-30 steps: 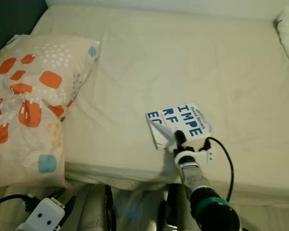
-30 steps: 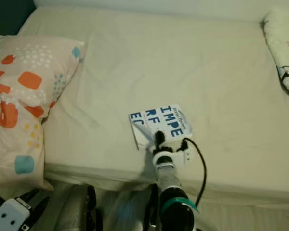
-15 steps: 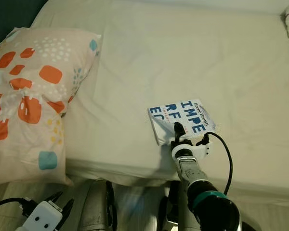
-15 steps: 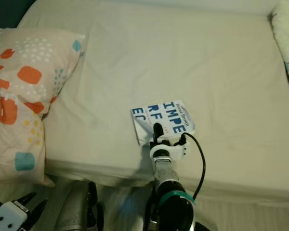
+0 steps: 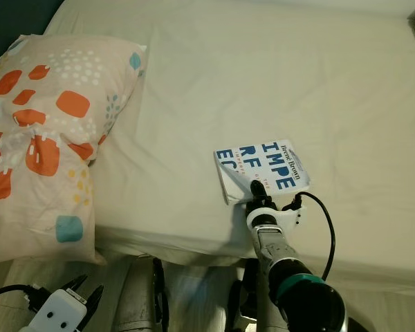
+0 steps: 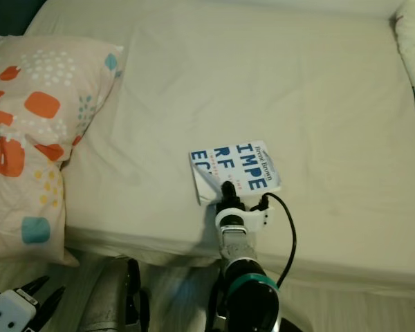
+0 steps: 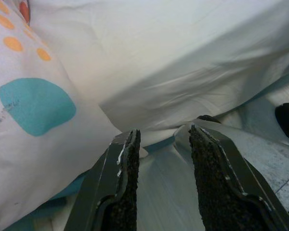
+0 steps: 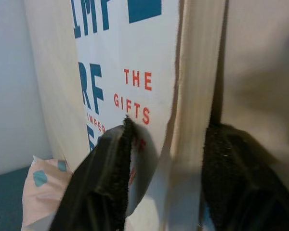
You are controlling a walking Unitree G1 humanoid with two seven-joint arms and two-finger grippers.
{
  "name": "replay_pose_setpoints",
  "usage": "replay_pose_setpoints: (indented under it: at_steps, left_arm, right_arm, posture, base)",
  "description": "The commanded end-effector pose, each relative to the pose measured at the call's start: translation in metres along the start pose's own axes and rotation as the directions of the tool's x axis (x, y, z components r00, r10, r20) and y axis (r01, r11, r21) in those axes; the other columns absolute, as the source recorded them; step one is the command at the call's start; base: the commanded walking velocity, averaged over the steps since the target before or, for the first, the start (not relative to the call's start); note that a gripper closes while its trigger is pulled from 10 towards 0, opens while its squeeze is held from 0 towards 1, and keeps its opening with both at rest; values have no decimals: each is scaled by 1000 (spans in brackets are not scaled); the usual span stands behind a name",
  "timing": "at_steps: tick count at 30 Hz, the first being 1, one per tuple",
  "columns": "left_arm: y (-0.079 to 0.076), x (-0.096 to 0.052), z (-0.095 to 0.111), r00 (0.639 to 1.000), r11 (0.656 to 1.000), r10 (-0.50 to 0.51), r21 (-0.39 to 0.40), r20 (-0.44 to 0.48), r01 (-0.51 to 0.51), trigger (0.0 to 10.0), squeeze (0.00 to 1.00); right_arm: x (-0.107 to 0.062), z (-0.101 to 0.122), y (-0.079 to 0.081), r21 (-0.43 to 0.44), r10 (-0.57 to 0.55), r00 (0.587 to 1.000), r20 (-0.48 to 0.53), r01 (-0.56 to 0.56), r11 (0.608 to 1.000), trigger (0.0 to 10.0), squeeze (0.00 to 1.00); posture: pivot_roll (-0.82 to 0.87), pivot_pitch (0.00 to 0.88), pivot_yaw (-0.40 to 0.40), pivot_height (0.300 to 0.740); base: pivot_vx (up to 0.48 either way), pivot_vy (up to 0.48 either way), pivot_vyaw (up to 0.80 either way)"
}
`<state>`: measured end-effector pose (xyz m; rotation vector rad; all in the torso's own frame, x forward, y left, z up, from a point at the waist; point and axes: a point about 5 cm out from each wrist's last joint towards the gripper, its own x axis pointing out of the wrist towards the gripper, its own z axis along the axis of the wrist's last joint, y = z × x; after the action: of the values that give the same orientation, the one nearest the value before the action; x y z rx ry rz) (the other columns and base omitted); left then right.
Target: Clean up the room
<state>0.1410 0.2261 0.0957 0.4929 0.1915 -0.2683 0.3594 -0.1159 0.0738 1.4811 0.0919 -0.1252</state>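
- Your right gripper (image 8: 159,192): fingers (image 8: 98,183) clamped on the near edge of the book (image 5: 261,169), one on the cover, one beneath.
- Book: lies on the bed (image 5: 277,76), near its front edge.
- Your left gripper (image 7: 161,159): fingers apart, low beside the pillow (image 5: 45,138).

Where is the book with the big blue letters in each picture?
Left eye view: the book lies on the bed, right of the middle.
Right eye view: book, near the middle.
Right wrist view: book cover, close up between the jaws.
Left wrist view: no book.
Shared landmark: the spotted pillow.
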Motion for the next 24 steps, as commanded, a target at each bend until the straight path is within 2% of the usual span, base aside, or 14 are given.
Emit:
replay_pose_setpoints:
  at_steps: [1,12,16,18,23,24]
  left_arm:
    - [-5,-3,-6,999,1000,-15,-20,-36,14,10000,0]
    - [-4,0,-7,999,1000,-9,-20,-33,8,10000,0]
    - [-3,4,-7,1000,1000,-1,-22,-25,0,10000,0]
    - [-5,13,-6,1000,999,12,-31,-8,-12,10000,0]
    - [-6,17,-7,1000,999,16,-36,-3,-17,10000,0]
    - [-7,22,-7,1000,999,24,-42,6,-24,10000,0]
  right_arm:
    - [-7,-19,-10,22,-34,998,-54,35,999,0,0]
    - [-7,-19,-9,4,-22,997,-71,23,1000,0,0]
    - [-7,-19,-9,-27,-14,995,-96,11,1000,0,0]
    - [-7,-14,-10,-102,10,990,-142,-25,994,0,0]
    - [-7,-12,-10,-126,14,988,-155,-33,992,0,0]
    - [-7,-7,-11,-169,24,984,-175,-54,984,0,0]
  posture:
    - [317,341,64,611]
    - [313,327,60,611]
    - [295,307,52,611]
    - [277,280,41,611]
    - [269,270,38,611]
    - [232,221,21,611]
  base:
    - [0,0,0]
    - [0,0,0]
    - [0,0,0]
    - [0,0,0]
    - [0,0,0]
    - [0,0,0]
